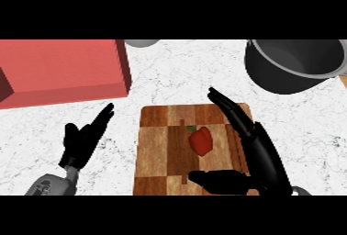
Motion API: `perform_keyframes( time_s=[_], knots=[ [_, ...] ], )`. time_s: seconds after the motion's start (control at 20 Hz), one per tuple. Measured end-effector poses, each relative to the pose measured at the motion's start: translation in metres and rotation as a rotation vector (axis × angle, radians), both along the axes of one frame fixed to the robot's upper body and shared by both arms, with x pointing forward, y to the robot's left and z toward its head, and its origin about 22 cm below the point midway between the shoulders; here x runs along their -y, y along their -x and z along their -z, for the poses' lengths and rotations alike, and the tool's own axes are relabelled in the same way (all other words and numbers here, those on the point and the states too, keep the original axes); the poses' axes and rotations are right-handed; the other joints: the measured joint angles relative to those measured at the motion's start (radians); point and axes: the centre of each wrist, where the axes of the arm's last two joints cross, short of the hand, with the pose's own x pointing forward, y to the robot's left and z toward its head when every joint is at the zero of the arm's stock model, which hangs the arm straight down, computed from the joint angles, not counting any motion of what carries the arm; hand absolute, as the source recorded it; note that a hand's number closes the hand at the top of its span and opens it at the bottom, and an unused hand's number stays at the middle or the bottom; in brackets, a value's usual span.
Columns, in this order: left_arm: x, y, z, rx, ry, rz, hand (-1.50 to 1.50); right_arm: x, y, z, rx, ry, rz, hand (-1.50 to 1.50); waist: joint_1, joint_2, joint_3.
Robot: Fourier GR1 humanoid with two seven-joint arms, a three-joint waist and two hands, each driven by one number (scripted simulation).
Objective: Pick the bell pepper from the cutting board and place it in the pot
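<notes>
The right hand (247, 151) is spread wide, so the bell pepper (201, 141) is bracketed between fingers and thumb for grasping; the pot (296, 62) lies beyond its fingertips.

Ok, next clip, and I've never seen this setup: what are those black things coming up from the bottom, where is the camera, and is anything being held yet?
The camera sits where the robot's head would be, looking steeply down at a white marbled counter. The black shapes are the robot's two hands on grey forearms. The left hand rests open on the counter, left of the board, fingers pointing up. The right hand is open over the right part of the wooden cutting board, fingers straight and thumb spread, just right of the red bell pepper. The pepper lies on the board; nothing is held yet. The dark grey pot stands at upper right. A red box sits at upper left, and part of a grey object shows at the top edge.
</notes>
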Motion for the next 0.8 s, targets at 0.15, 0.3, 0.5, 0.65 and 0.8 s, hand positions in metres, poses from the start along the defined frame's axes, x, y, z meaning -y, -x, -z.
perform_keyframes(
  time_s=[0.15, 0.3, 0.5, 0.65, 0.8],
  knots=[
    [0.002, 0.001, 0.002, 0.006, -0.001, 0.005, 0.00, -0.005, -0.003, -0.024, -0.105, 0.029, 0.012, -1.50, 0.005, 0.002, 0.000],
    [0.002, 0.000, 0.001, 0.012, 0.010, 0.017, 0.00, -0.013, -0.006, -0.035, -0.208, 0.041, 0.022, -1.50, 0.008, 0.003, 0.001],
    [0.004, -0.003, -0.001, 0.005, 0.009, 0.021, 0.00, -0.023, -0.019, -0.028, -0.355, 0.082, 0.011, -1.50, 0.013, 0.006, 0.001],
    [0.007, -0.001, -0.003, 0.000, 0.013, 0.025, 0.00, -0.027, -0.026, -0.016, -0.474, 0.170, -0.028, -1.50, 0.017, 0.008, 0.001],
    [0.005, -0.002, -0.004, -0.001, 0.006, 0.027, 0.00, -0.027, -0.037, 0.001, -0.548, 0.252, -0.058, -1.50, 0.018, 0.008, 0.001]
  ],
)
